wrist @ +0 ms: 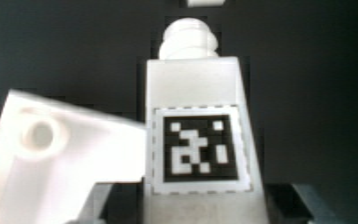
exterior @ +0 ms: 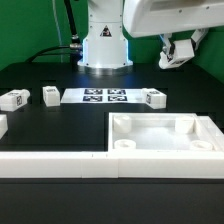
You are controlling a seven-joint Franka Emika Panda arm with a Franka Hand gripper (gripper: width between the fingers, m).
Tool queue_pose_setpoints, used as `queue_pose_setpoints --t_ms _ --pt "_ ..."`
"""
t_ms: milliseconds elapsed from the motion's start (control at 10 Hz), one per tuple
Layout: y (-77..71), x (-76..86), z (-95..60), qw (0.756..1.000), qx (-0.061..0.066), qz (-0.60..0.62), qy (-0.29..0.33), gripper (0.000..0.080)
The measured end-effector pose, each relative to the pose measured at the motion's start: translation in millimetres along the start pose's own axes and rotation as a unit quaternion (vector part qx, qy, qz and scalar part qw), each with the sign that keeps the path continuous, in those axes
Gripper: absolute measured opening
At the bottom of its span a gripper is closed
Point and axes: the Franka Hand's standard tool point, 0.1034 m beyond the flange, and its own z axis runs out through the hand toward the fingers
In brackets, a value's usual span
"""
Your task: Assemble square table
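Note:
The white square table top lies tray-side up near the front, at the exterior view's right; a corner of it with a round hole shows in the wrist view. My gripper is raised high above the table, over the back right. In the wrist view the gripper is shut on a white tagged leg, whose screw end points away from the fingers. Three more legs lie on the black table: two at the left and one behind the top.
The marker board lies flat in the middle, in front of the robot base. A long white border wall runs along the front edge, against the table top. A small white object shows at the wrist view's edge.

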Motion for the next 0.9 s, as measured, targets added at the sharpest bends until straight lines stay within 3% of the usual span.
queue_pose_setpoints --t_ms 300,500,700,800,900 --pt "2.5 2.4 0.0 0.996 -0.011 0.002 0.084 0.029" --pt "4.4 20.2 -7.3 0.987 -0.017 -0.001 0.158 0.029" --pt "24.0 56.9 -49.8 0.976 -0.004 -0.004 0.217 0.029" --pt "29.9 74.2 -68.3 0.965 -0.006 0.004 0.262 0.029" --pt "30.4 70.8 -58.3 0.951 -0.021 -0.002 0.308 0.029"
